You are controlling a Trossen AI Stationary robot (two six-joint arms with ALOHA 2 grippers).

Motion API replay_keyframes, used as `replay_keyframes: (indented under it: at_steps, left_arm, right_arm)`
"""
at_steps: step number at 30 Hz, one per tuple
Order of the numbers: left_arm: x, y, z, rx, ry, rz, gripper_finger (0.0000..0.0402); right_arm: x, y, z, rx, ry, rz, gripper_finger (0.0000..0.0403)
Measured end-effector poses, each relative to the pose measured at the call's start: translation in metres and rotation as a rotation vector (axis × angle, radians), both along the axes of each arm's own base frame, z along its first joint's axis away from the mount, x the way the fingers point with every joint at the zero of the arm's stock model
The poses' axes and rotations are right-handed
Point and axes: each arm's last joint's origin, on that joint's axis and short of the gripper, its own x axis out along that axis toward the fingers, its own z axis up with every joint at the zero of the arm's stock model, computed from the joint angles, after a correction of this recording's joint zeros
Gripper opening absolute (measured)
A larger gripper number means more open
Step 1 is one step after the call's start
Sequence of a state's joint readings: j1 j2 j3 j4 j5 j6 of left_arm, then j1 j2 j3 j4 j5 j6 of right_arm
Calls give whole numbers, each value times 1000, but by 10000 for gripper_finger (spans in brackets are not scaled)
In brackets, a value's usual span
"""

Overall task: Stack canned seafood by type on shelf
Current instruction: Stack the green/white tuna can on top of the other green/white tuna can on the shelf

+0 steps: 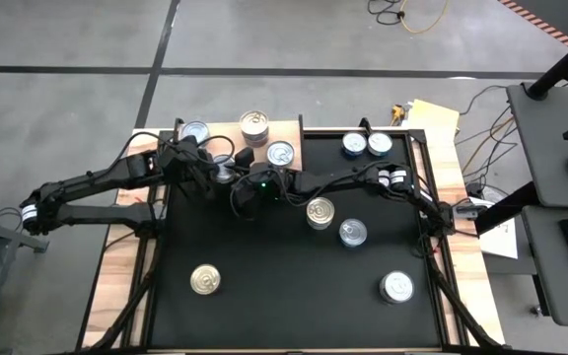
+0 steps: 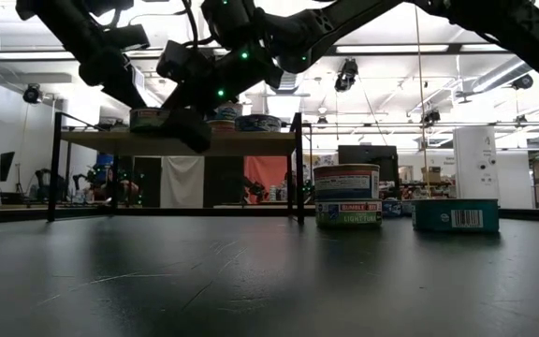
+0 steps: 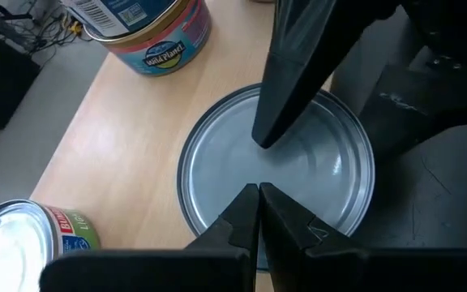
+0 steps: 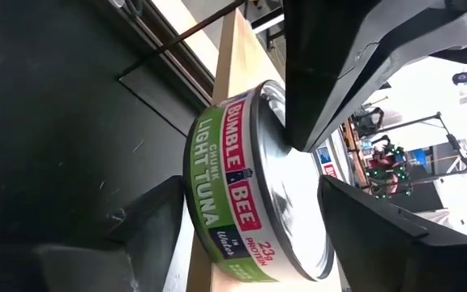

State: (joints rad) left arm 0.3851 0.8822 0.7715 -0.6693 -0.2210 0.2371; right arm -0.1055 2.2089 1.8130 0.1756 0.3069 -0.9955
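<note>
Right tool [image 4: 242, 219]: jaws spread to either side of a green-labelled tuna can [image 4: 246, 186] standing at the front edge of the shelf [image 1: 289, 128]; not seen to be clamped, so whether it grips cannot be told. Left tool [image 3: 258, 215]: fingers pinched together on nothing, tips resting over the silver lid of that same can. Shelf stock: a can with a pink and blue label [image 3: 148, 32], a second green-labelled can [image 3: 31, 243], and in the high view a gold-topped can [image 1: 253, 124] and a silver-topped one [image 1: 280, 153]. Table [image 1: 294, 306] stock, well apart: gold-topped cans [image 1: 319, 212] [image 1: 205, 279], silver-topped cans [image 1: 353, 233] [image 1: 396, 287], and a pair at the far right corner [image 1: 366, 145]. Step in hand, by judgement: seating or adjusting one tuna can on the shelf. Next move calls for settling it squarely beside its like, then both tools drawing clear without nudging neighbours.
</note>
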Motion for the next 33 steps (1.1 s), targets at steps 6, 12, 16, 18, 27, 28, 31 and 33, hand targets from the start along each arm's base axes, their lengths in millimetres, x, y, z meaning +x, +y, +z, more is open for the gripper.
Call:
replay_keyframes:
  at_steps: [6, 12, 16, 18, 27, 28, 31, 33]
  left_arm:
    - [0, 0, 0, 2, -5, 0, 0]
    - [0, 1, 3, 28, -40, 3, 9]
    - [-2, 0, 6, 39, -59, 6, 28]
    - [-4, -1, 8, 37, -71, 7, 36]
    - [-8, -3, 23, 45, -136, 4, 47]
    - [-8, -3, 26, 48, -143, 4, 47]
    - [-9, -4, 33, 60, -166, 5, 47]
    - [-9, -4, 38, 68, -179, 6, 47]
  right_arm:
    - [0, 0, -1, -7, 13, 3, 226]
    - [0, 0, -1, -13, 16, 1, 171]
    - [0, 1, 0, -18, 11, -1, 148]
    - [0, 1, 0, -18, 10, 0, 146]
    - [-2, 0, 4, -26, 12, -3, 143]
    - [-2, 0, 4, -26, 12, -3, 142]
    - [-2, 0, 4, -28, 12, -5, 141]
    - [-2, 0, 4, -33, 15, -9, 140]
